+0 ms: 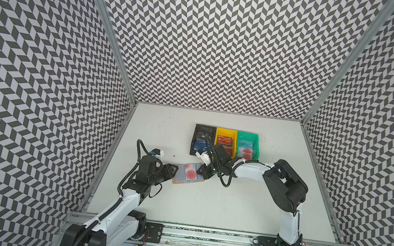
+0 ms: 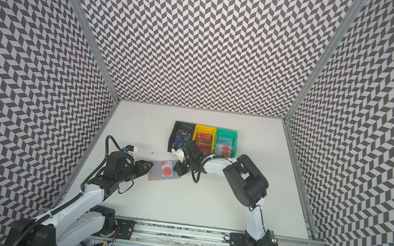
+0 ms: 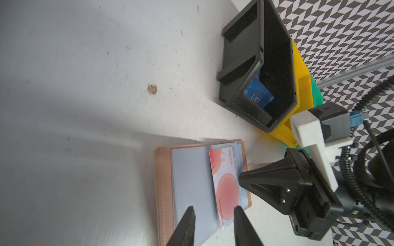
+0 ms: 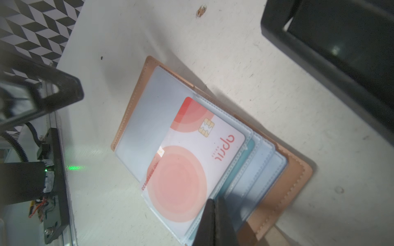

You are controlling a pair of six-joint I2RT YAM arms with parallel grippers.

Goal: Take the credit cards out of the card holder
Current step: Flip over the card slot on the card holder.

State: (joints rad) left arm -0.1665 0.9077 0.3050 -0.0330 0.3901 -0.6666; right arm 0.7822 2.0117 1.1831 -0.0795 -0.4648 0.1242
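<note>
The card holder (image 1: 178, 180) (image 2: 153, 177) lies open on the white table, tan with pale clear sleeves. A pale credit card with red circles (image 1: 190, 172) (image 3: 226, 187) (image 4: 181, 179) sits half out of its top sleeve. A teal card edge (image 4: 226, 185) shows in the sleeve below. My left gripper (image 3: 213, 209) (image 1: 174, 171) is open at the holder's left end, its fingertips still in the air, not yet around the sleeve or the card. My right gripper (image 4: 215, 202) (image 1: 201, 175) is shut, its tips resting on the stacked sleeves at the holder's right end.
Three bins stand side by side behind the holder: black (image 1: 195, 138), yellow (image 1: 226, 131) and green (image 1: 247, 134), each with cards inside. A blue card (image 3: 258, 95) shows in the black bin. The right arm's wrist hangs just in front of the bins.
</note>
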